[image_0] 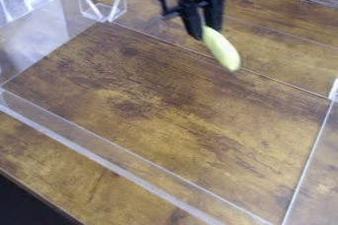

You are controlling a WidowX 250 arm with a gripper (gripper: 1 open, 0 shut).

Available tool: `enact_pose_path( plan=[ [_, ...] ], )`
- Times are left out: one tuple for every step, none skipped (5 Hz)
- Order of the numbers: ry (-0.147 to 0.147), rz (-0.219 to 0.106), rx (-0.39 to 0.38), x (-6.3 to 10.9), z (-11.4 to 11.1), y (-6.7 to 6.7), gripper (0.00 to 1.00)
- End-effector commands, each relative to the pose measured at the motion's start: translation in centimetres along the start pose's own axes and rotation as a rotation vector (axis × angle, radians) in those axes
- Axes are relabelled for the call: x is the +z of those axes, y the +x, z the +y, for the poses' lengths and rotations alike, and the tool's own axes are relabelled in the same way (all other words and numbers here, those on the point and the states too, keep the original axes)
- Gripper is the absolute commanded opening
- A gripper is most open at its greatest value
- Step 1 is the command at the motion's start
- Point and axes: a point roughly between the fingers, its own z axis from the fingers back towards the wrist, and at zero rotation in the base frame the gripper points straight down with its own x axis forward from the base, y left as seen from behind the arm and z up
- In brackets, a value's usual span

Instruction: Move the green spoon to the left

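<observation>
Camera view, end effector clamped on green spoon, spoon hanging below, tilted

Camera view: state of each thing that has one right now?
gripper: shut on the green spoon, pointing down, raised above the table
green spoon: held by its upper end, hanging tilted in the air, off the table
wooden table: bare where the spoon hangs
clear panel: lying along the table's near side

Glossy yellow-green plastic spoon, under it a dark grainy wood table, clear plastic walls, matt black gripper
</observation>
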Motion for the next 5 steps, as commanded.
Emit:
enact_pose_path(
  plan=[
    [-0.098,-0.087,0.040,5.6,3.4,1.9,0.00],
    [-0.096,-0.111,0.075,6.1,6.2,3.0,0.00],
    [-0.085,-0.128,0.090,5.7,8.2,4.0,0.00],
    [-0.070,-0.147,0.121,5.2,8.7,4.7,0.00],
    [-0.050,-0.164,0.127,4.6,8.8,5.0,0.00]
  ],
)
